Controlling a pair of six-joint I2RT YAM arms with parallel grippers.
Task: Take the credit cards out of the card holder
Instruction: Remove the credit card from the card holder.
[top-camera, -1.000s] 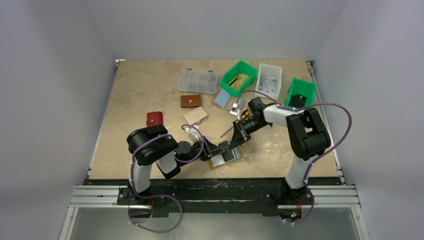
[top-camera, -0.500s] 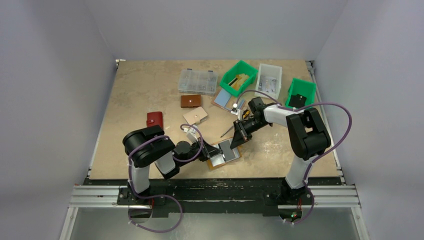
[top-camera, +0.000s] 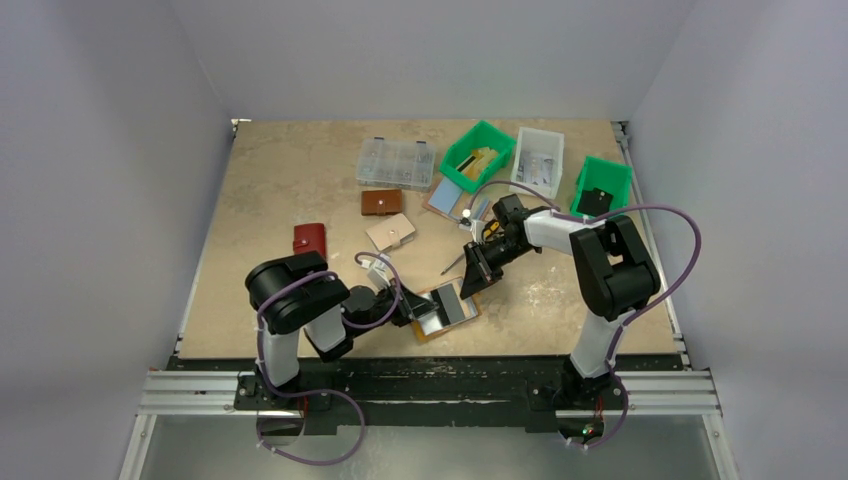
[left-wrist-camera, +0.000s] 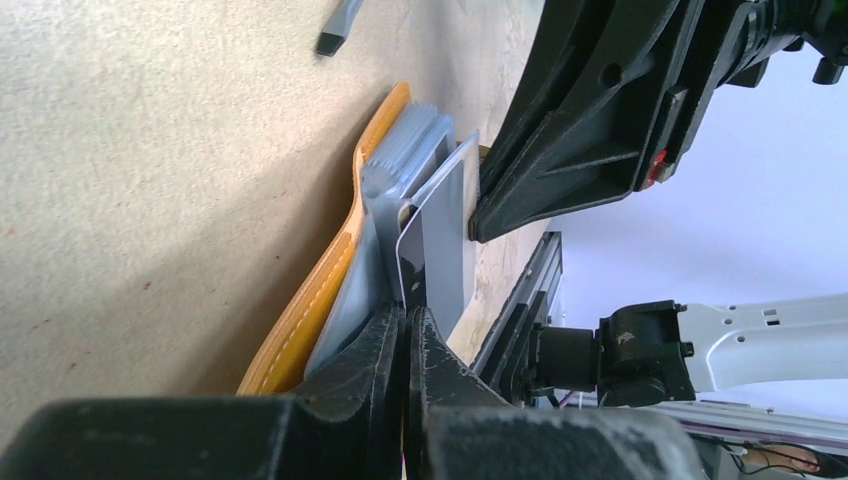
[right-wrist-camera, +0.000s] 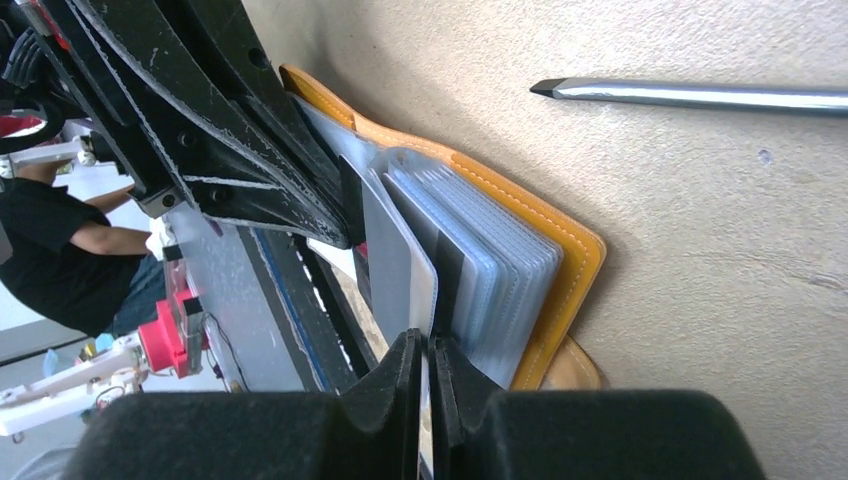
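Both left jaws, right jaws clamped tight on one credit card (left-wrist-camera: 436, 242).

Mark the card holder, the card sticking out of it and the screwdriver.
card holder (right-wrist-camera: 582, 258): right wrist view, orange leather rim.
credit card (right-wrist-camera: 398, 265): right wrist view, grey face.
screwdriver (right-wrist-camera: 700, 95): right wrist view, metal blade.

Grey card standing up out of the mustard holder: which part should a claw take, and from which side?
Its free edge, pinched across the two flat faces, coming in low from the side where the left claw is shut on it. The grey card is thin and tilted up off the card holder, leaving that edge clear of the blue sleeves.
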